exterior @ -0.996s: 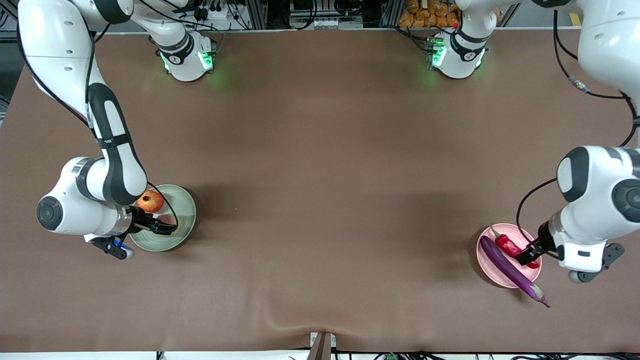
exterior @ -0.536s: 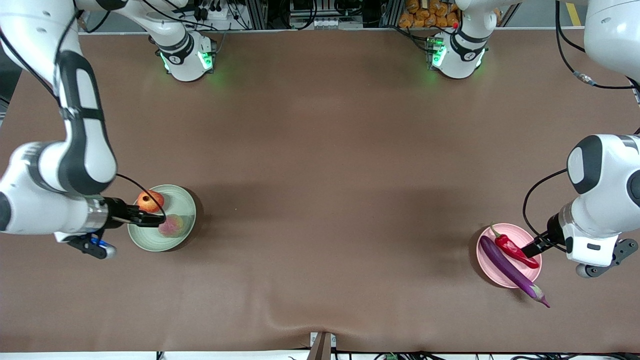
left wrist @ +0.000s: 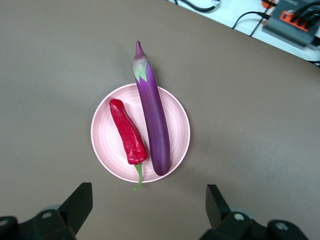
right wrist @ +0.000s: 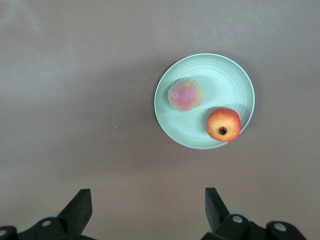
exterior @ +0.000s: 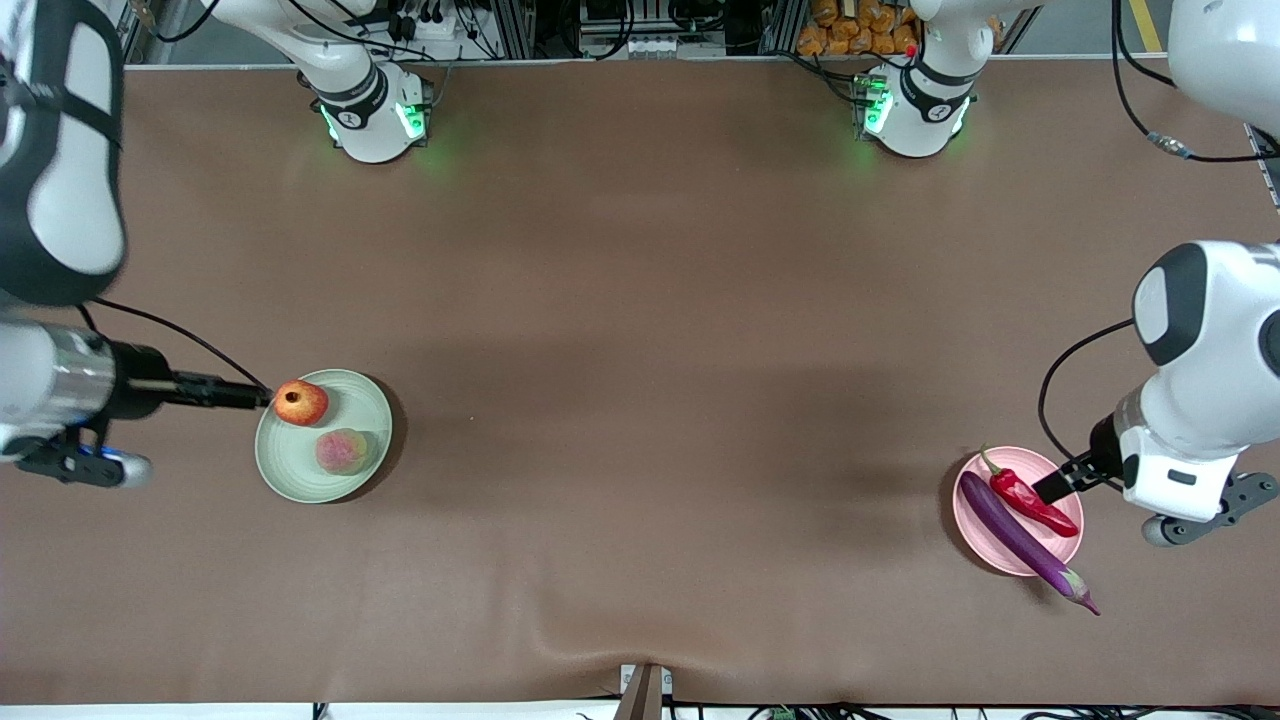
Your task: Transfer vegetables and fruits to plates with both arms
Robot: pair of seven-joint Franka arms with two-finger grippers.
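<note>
The pale green plate [exterior: 300, 470] [right wrist: 220, 82] carries the round red-orange fruit [exterior: 301, 402] [right wrist: 223, 124] and, nearer the front camera, the fuzzy pink fruit [exterior: 341, 451] [right wrist: 185, 94]. My right gripper [exterior: 255, 398] [right wrist: 147, 200] is open and empty, raised beside that plate's rim. The pale pink plate [exterior: 985, 530] [left wrist: 107, 145] holds the red chili pepper [exterior: 1030, 503] [left wrist: 127, 135] and the purple eggplant [exterior: 1015, 537] [left wrist: 155, 125], whose stem end overhangs the rim. My left gripper [exterior: 1045, 492] [left wrist: 148, 200] is open and empty, raised over that plate's edge.
The brown table [exterior: 660, 380] stretches between the two plates. The arms' green-lit bases [exterior: 375, 115] [exterior: 905, 110] stand along its edge farthest from the front camera. Cables and boxes [left wrist: 295, 20] lie past the table edge in the left wrist view.
The right gripper has drawn back off the green plate, leaving the pink fruit lying there. The left gripper has risen and pulled slightly away from the chili pepper.
</note>
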